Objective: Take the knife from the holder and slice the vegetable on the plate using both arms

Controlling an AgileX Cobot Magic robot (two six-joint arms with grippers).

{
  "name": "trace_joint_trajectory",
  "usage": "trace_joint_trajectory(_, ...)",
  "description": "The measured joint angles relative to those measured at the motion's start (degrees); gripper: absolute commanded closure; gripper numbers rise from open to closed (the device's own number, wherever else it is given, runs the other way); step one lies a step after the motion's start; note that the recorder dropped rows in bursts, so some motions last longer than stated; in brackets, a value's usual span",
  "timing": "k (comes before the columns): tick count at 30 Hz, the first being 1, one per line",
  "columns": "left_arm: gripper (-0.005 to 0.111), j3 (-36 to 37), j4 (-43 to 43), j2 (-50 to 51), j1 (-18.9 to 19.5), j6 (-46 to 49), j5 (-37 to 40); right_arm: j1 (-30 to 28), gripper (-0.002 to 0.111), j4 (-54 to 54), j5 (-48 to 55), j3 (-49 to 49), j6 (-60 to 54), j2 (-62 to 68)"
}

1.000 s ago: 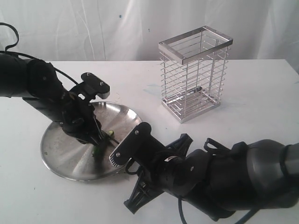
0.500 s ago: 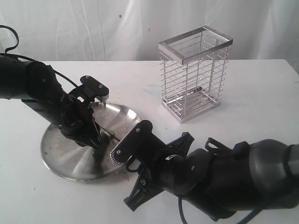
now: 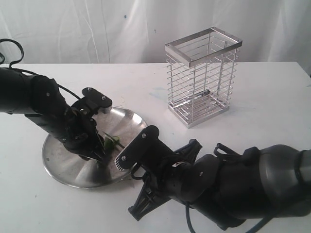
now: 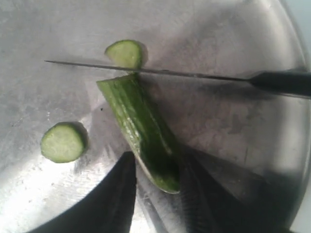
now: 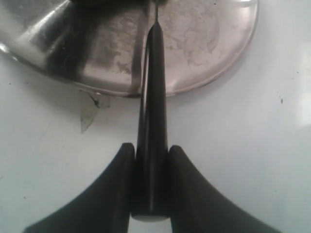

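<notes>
Right gripper (image 5: 150,165) clamps our knife (image 4: 194,75) across the vegetable (image 4: 143,128); left gripper (image 4: 155,194) pinches its end.

The knife (image 5: 151,121) blade runs out past the frame edge beyond the right gripper (image 5: 149,187). In the exterior view, the left gripper (image 3: 97,153) hides most of the cucumber (image 3: 111,142).

Plate (image 4: 233,145): scuffed, dull-shiny steel. Holder (image 3: 201,77): bright polished wire. Knife (image 5: 151,121): glossy black handle, plastic-looking. Cucumber (image 4: 143,131): waxy, bumpy skin. Bench (image 3: 272,107): matt white.
</notes>
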Motion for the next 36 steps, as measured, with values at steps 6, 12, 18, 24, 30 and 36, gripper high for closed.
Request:
trace_joint_trajectory(6,0.07,0.4,-3.3,1.5,0.0,0.0,-1.8,0.0,0.108,0.6,1.0,0.0,0.1,0.0)
trace_joint_trajectory(12,0.07,0.4,-3.8,2.1,0.0,-0.1,-4.0,0.0,0.108,1.5,1.6,0.0,0.2,0.0)
trace_joint_trajectory(18,0.073,0.4,-4.0,2.3,0.7,-0.5,-5.4,0.0,0.108,2.1,1.6,0.0,0.4,0.0)
trace_joint_trajectory(24,0.091,0.4,-4.2,2.1,3.5,-1.6,-5.6,0.0,0.108,2.1,1.7,0.0,0.4,0.0)
trace_joint_trajectory(30,0.107,0.5,-2.7,-0.9,4.7,-1.9,-5.8,0.0,0.108,2.1,2.2,0.0,0.4,0.0)
trace_joint_trajectory(36,0.107,0.6,-2.4,-3.6,4.7,-1.9,-3.6,0.0,0.108,2.0,3.6,0.0,0.1,0.0)
